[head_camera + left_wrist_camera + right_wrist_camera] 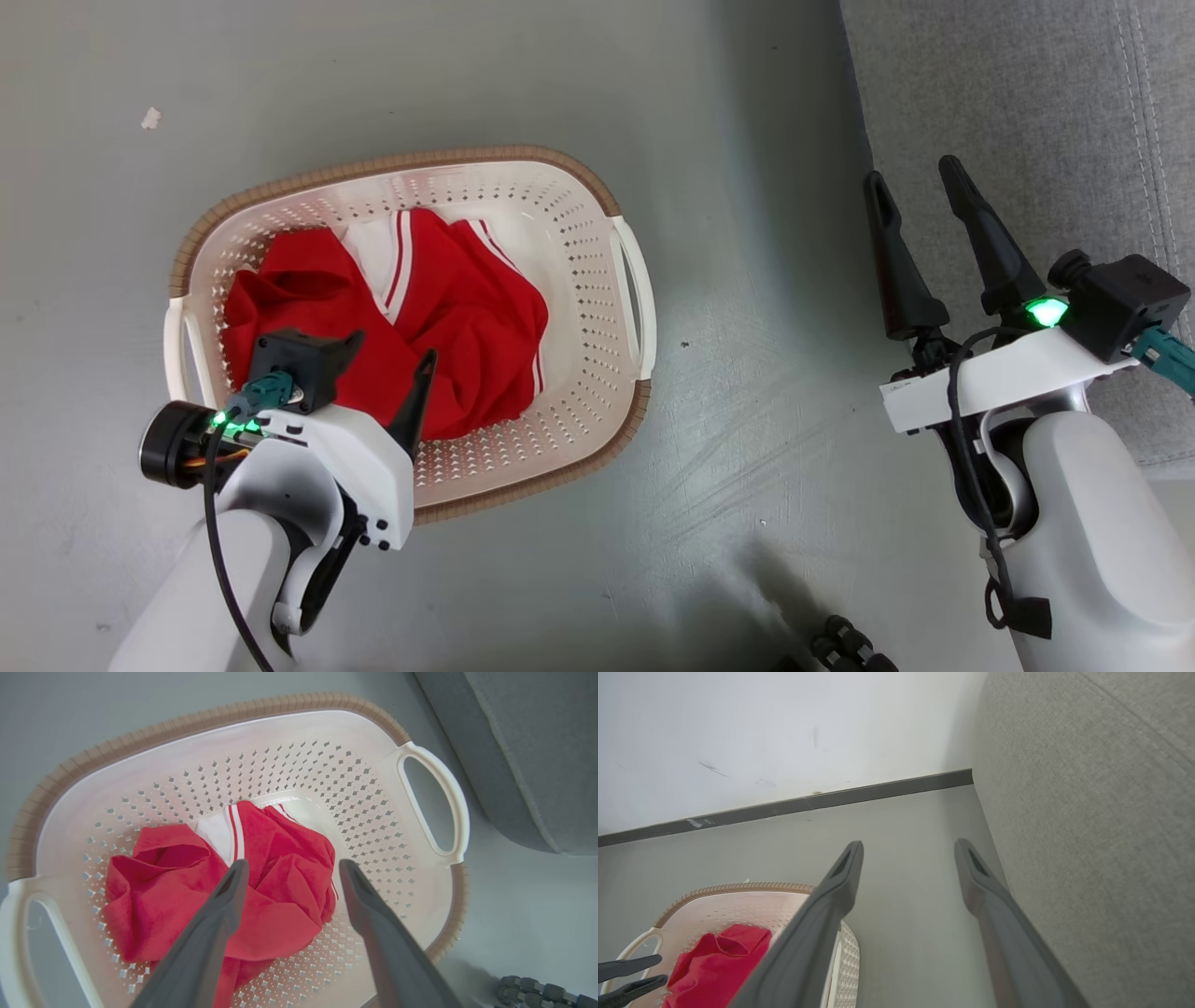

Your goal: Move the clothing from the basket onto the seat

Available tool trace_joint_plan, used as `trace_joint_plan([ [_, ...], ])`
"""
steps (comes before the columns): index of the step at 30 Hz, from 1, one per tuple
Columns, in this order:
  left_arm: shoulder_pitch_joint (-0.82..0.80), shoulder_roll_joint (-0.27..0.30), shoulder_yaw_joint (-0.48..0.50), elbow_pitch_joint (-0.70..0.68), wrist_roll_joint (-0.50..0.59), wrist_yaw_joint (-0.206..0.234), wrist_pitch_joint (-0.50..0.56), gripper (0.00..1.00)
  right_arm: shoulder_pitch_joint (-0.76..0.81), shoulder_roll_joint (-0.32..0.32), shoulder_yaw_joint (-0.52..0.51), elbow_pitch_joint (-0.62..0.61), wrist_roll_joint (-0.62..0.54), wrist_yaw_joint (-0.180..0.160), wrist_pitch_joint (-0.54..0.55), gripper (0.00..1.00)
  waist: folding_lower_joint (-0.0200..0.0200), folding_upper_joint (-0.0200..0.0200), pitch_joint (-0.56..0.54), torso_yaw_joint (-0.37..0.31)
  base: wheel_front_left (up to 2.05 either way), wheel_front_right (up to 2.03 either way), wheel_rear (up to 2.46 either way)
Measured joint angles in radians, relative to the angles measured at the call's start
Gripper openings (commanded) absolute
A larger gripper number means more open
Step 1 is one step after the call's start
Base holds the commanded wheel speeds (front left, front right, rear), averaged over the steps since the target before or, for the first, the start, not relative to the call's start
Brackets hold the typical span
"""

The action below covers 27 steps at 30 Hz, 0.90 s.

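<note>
Because the clothing (448, 317) lies bunched in the basket (392, 168), nothing has reached the seat (1027, 140) yet. In your head view the basket stands on the grey floor (747, 233) to the left and the seat fills the far right, with a strip of floor between them. Your left gripper (394, 350) hangs over the near side of the basket with its fingers pointing down at the red heap. I judge it is placed there for a reach down into the cloth. Your right gripper (912, 173) is empty, its fingers spread wide beside the seat's edge, probably parked out of the way or waiting to help at the seat.

In your left wrist view the two fingers are spread wide with nothing between them. Their tips frame the right half of the heap from above. I cannot tell whether they touch the fabric. A white panel with red stripes shows at the far side of the pile. The cloth is loose and folded over itself, so a low, central pinch looks likelier to bring up a whole garment than a nip at an edge.

In your right wrist view the fingers are again wide and hold nothing. They point along the floor toward the white wall (784, 728) and dark skirting board (831, 800), with the seat's side close on the right. The basket and the red cloth sit to the lower left.
</note>
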Motion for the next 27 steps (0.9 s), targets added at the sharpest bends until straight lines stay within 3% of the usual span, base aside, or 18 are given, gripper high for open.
trace_joint_plan([
  [27,-0.076,0.002,-0.021,0.108,0.070,0.068,0.098,1.00,-0.060,0.000,0.006,0.022,0.017,0.000,0.000,1.00,0.0000,0.0000,0.055,-0.022,0.00,0.00,0.00],
])
